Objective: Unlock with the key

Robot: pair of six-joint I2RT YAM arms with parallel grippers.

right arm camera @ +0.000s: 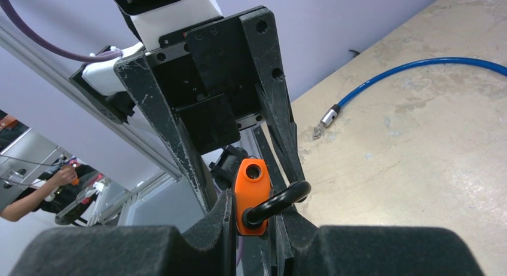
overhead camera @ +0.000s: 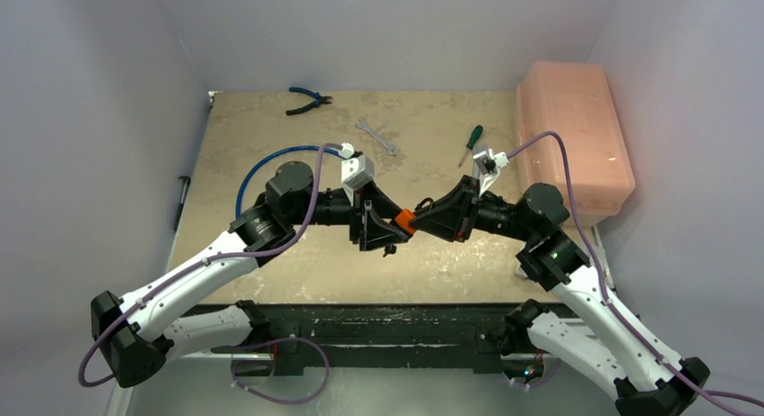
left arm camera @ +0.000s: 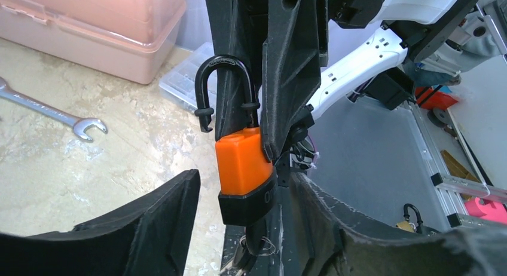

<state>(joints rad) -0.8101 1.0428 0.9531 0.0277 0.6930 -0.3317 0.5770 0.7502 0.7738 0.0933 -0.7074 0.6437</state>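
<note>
One orange padlock [left arm camera: 242,159] with a black rubbery base is hanging in mid-air above the middle of the worktop [overhead camera: 468,270], between the two arms. Its single black shackle [left arm camera: 210,73], a smooth curved hook, is standing swung out, with its free end out of the body and one round hole in the orange top lying bare.

The right gripper [right arm camera: 254,215] is clamping the padlock by its shackle between two rough black fingers. The left gripper [left arm camera: 245,180] is sitting with its two fingers spread to either side of the padlock's base, a gap showing on each side. Something small and metallic [left arm camera: 244,259] is dangling under the base, too blurred to tell whether it is the key.

On the mottled beige worktop are lying one pair of blue-handled pliers [overhead camera: 309,99], one flat steel wrench [overhead camera: 377,137], one green-handled screwdriver [overhead camera: 472,142] and one glossy blue cable [right arm camera: 454,60]. One translucent pink plastic box [overhead camera: 577,137] with rounded corners is sitting at the right edge.
</note>
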